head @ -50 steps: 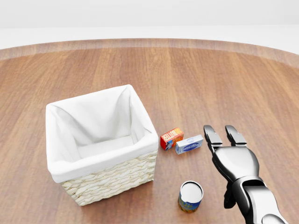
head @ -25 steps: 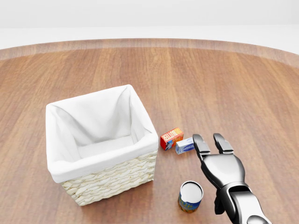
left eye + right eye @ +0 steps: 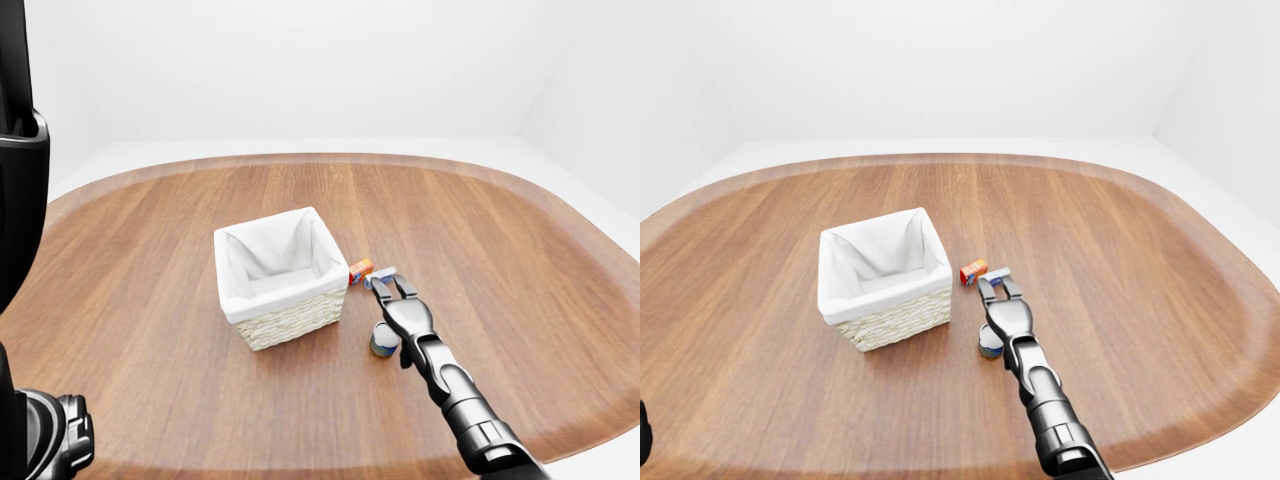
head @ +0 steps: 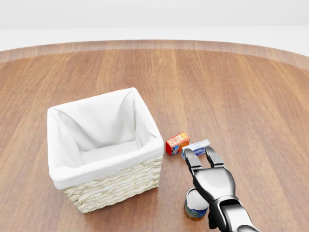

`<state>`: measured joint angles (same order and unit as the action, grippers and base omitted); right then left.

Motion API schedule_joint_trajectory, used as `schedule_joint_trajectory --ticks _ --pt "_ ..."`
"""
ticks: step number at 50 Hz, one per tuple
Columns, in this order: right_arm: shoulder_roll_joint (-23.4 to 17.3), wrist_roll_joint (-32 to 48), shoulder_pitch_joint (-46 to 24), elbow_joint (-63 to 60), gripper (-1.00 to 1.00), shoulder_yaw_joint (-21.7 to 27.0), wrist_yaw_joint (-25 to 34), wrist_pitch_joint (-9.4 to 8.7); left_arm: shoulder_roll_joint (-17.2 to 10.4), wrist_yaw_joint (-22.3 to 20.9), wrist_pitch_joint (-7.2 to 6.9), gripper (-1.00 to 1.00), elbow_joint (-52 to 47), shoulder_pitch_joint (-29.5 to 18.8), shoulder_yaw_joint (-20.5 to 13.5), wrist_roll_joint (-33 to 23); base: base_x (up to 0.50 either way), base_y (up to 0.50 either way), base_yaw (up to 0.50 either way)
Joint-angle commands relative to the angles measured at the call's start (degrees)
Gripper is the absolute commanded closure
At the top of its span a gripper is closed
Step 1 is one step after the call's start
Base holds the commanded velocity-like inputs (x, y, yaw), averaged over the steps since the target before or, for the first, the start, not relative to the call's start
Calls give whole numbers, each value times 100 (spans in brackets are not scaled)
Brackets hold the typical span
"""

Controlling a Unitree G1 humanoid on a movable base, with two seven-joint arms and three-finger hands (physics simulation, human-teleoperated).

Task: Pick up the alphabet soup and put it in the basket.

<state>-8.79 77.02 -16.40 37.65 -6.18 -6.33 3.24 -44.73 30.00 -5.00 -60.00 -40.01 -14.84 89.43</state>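
Note:
The alphabet soup can (image 4: 193, 209) stands upright at the bottom of the head view, right of the basket; my right hand covers its right side. It also shows in the left-eye view (image 3: 380, 343). My right hand (image 4: 201, 156) is open, its fingers stretched out above and beyond the can. The wicker basket (image 4: 115, 185) with a white cloth lining sits at centre left and holds nothing. My left hand shows as a dark shape in the lower left corner of the left-eye view (image 3: 62, 440); I cannot tell its state.
A small red box (image 4: 177, 143) and a small blue-and-white box (image 4: 198, 146) lie just right of the basket, just beyond my right fingertips. All of it rests on a large rounded wooden table (image 3: 500, 260) with white floor around it.
My right hand has moved left and down in the head view, from right of the can to over it, now covering part of the can and the blue-and-white box.

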Motion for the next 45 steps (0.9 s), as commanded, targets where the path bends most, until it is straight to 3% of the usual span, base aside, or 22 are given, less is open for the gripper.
schedule_joint_trajectory --ticks 1,6,11,23,35,39,45 --pt "100 18 -266 811 -100 -159 -449 -14 25 0 0 -100 0 -69 27 69 0 0 0" --pt "97 -34 -283 953 -100 -174 -545 -5 69 0 0 -100 0 -99 -55 167 0 0 0" --pt "105 -56 -429 1505 -100 -216 -887 51 152 0 0 -100 0 -59 106 -138 0 0 0" --pt "234 10 -698 2200 -100 -397 -1294 27 179 0 0 -100 0 -66 175 -168 0 0 0" --pt "262 -7 -712 2199 -100 -422 -1268 3 217 0 0 -100 0 -168 219 -47 0 0 0" --pt "252 -6 -703 2309 -100 -426 -1347 26 246 0 0 -100 0 -80 261 -266 0 0 0" --pt "282 -22 -793 2538 -100 -441 -1469 42 247 0 0 -100 0 -219 212 27 0 0 0"
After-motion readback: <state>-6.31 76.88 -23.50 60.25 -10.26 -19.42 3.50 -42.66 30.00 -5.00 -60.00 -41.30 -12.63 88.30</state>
